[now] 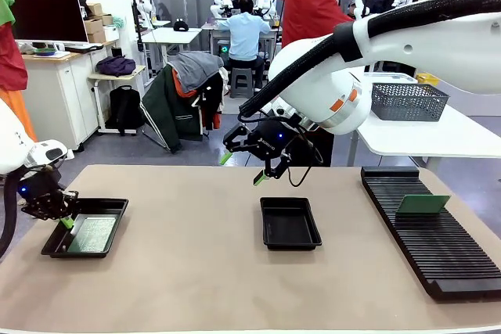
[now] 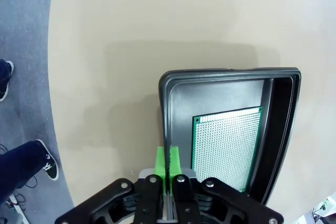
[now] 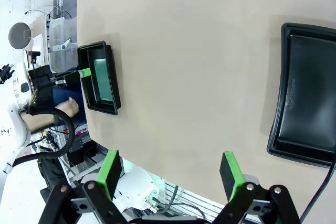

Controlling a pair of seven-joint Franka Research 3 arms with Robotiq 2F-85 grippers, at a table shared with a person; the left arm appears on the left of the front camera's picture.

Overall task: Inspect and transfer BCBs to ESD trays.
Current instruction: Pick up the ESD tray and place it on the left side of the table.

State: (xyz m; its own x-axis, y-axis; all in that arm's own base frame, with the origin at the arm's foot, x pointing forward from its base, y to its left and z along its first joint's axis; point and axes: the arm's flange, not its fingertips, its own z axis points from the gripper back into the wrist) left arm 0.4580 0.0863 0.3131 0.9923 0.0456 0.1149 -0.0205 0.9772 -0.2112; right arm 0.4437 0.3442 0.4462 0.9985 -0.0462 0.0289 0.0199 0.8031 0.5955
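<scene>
Left wrist view: the left gripper hangs over the 9 o'clock rim of the left ESD tray, with its jaws closed on it and the rim held between the green pads. One BCB lies flat on that tray's floor, just beside the jaws at 3 o'clock and untouched. Its long axis runs 12 to 6 o'clock in that view. Front view: this tray sits toward the 9 o'clock edge of the bench. The centre ESD tray sits mid-bench with a bare floor. The second BCB stands on edge in the slotted rack at the 3 o'clock side of the bench, long axis level and across the rack's width. The right gripper hovers just beyond the centre tray's far rim, jaws spread wide and holding nothing. From these jaws the standing board lies at about 4 o'clock, so the right arm is judged the nearer; the left gripper is well apart from it across the bench. A pick would probably call for the jaws to close across the board's thin faces at its top edge. A person stands at 12 o'clock beyond the bench.
</scene>
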